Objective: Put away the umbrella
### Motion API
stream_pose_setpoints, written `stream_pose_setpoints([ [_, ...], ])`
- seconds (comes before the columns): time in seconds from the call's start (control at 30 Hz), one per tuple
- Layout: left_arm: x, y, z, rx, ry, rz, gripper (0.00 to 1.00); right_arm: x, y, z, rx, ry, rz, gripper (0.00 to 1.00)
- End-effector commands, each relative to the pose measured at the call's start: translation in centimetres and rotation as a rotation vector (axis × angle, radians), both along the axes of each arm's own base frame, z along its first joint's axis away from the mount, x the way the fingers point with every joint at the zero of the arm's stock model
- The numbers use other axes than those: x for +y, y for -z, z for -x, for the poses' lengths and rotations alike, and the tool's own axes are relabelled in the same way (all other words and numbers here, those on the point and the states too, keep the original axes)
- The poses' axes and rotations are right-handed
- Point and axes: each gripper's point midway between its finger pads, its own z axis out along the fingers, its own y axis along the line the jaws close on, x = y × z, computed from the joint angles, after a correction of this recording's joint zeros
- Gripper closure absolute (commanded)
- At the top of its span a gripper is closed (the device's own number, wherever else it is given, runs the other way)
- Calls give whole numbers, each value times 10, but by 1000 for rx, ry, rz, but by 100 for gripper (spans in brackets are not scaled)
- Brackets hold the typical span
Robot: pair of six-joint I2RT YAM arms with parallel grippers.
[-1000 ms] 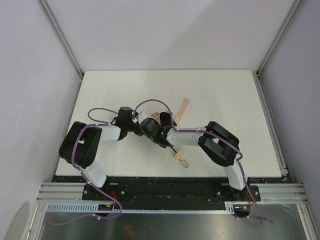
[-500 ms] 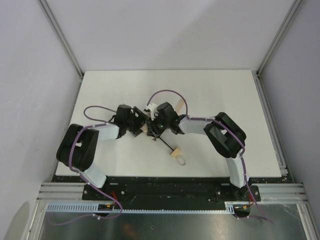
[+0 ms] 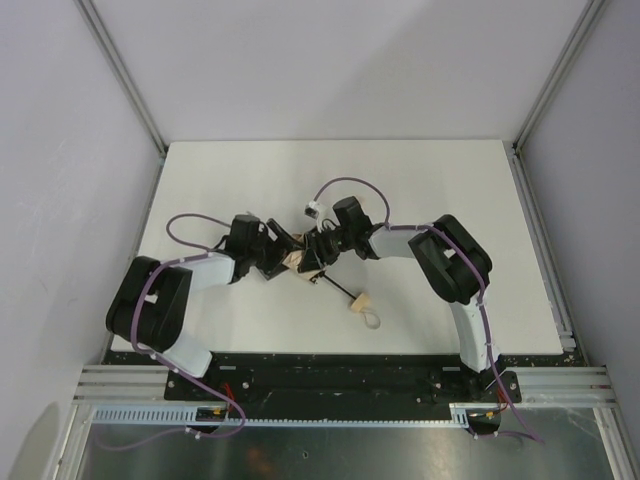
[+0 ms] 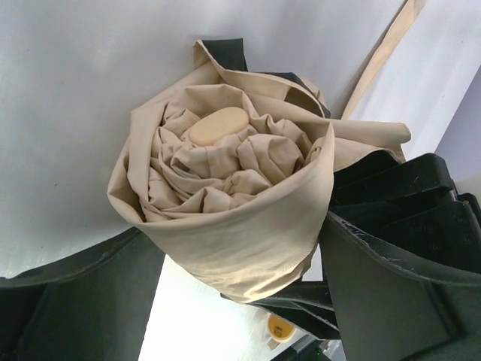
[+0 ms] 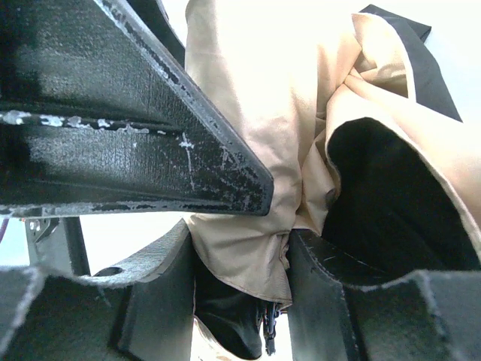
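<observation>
Two pincers meet at the bunched canopy (image 4: 225, 192) of the umbrella (image 3: 300, 263). The right pincer (image 3: 316, 252) is clamped on a fold of the tan cloth, which its wrist view shows squeezed between its fingers (image 5: 353, 301). The left pincer (image 3: 285, 258) stands wide, with one finger on each side of the canopy. Its right finger touches the cloth. Beside its left finger a strip of bench (image 4: 180, 316) shows lower down, and I cannot tell whether that finger touches the cloth higher up.

The canopy is a crumpled tan roll with a pale oval cap (image 4: 218, 125) at its middle. A tan strap (image 4: 379, 64) trails away from it. From the canopy the thin black shaft (image 3: 336, 288) runs toward the arms' bases and rightward, to the small wooden handle (image 3: 360, 301). The handle lies on the bench, apart from the canopy. A pale loop (image 3: 372, 321) lies just past the handle, on the side away from the canopy.
</observation>
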Motion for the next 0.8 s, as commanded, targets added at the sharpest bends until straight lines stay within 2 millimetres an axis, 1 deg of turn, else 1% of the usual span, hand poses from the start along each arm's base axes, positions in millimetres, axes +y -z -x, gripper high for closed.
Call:
stream_pose_setpoints([
  [0.0,37,59,53,262,-31,-163,13,-43,78,58,291,0,238,100],
  [0.1,34,67,47,294,-19,-151,17,-41,74,57,290,-2,225,100],
  [0.2,36,78,50,326,-20,-168,25,-40,68,56,278,-8,209,100],
  [0.27,39,85,54,340,-24,-189,33,-38,63,56,265,-16,201,100],
  [0.33,43,89,58,348,-26,-210,44,-37,57,52,234,-14,201,100],
  [0.4,46,92,61,347,-24,-226,55,-37,52,48,177,-2,221,100],
  [0.47,48,91,63,338,-23,-239,64,-35,44,41,103,17,243,100],
  [0.5,49,91,63,333,-23,-243,67,-34,39,38,68,25,248,96],
  [0.53,50,90,64,329,-23,-246,71,-33,32,34,33,40,254,90],
  [0.63,50,85,63,312,-22,-245,82,-31,7,21,-109,97,288,67],
  [0.7,48,82,64,307,-22,-236,85,-32,-8,11,-267,152,358,49],
  [0.77,47,80,64,305,-22,-224,87,-29,-23,2,-422,208,413,37],
])
